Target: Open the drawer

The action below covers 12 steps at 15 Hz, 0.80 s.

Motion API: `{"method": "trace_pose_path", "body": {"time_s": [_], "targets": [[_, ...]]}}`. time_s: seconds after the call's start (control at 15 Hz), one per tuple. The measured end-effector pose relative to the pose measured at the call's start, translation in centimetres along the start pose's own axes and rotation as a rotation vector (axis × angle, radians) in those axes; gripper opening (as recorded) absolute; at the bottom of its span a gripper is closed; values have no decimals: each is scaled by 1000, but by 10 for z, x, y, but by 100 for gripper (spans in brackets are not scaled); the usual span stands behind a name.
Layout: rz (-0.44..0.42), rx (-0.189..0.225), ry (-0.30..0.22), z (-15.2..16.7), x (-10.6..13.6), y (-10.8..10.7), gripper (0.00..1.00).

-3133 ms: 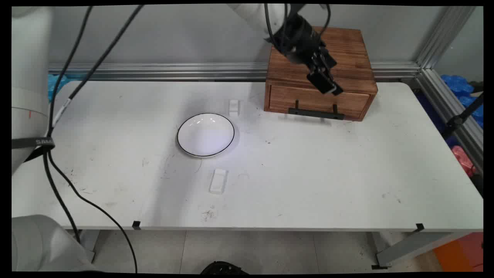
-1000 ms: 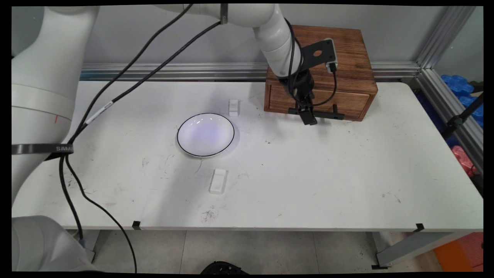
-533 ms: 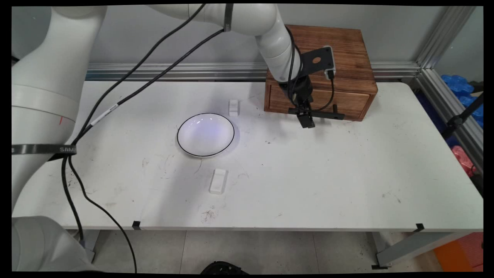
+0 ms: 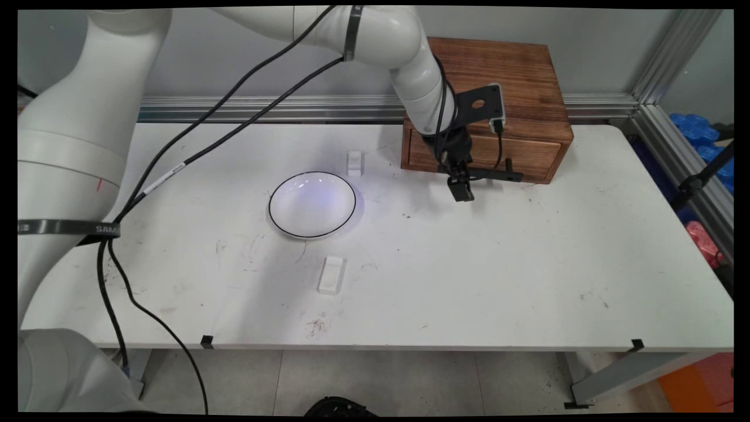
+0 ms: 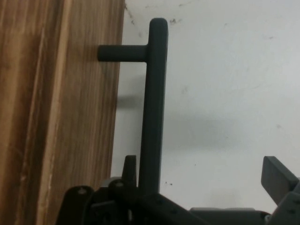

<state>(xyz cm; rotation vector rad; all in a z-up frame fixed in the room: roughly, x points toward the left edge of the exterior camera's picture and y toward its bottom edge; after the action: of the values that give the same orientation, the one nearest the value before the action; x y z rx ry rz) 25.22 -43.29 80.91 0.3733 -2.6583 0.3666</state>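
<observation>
Hanging right at the drawer's black bar handle (image 5: 153,103), the pincer (image 4: 460,191) points down in front of the wooden drawer box (image 4: 498,76), fingers spread: in the hand view one finger (image 5: 130,169) sits between the bar and the drawer front (image 4: 483,153), the other (image 5: 277,178) stands well out over the bare counter (image 4: 527,264), and nothing is pinched. That handle runs across the drawer front on two short posts, low down, just above the counter top. It looks stiff and thin, with a smooth finish that could slip, so my read is that the middle of the bar, between the posts, is the steadiest place to hold; the box itself looks solid and fairly heavy. The drawer appears closed. Out to the left, a white bowl with a dark rim (image 4: 312,204) sits mid-counter, a small white block (image 4: 354,163) just behind it, a longer white block (image 4: 331,274) nearer the front edge. Black cables (image 4: 193,152) trail from the arm.
</observation>
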Motion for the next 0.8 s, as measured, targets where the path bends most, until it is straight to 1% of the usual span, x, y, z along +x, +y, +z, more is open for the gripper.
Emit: {"method": "trace_pose_path", "body": {"time_s": [0.8], "targets": [[36, -2, -10, 16, -6, -1, 100]]}}
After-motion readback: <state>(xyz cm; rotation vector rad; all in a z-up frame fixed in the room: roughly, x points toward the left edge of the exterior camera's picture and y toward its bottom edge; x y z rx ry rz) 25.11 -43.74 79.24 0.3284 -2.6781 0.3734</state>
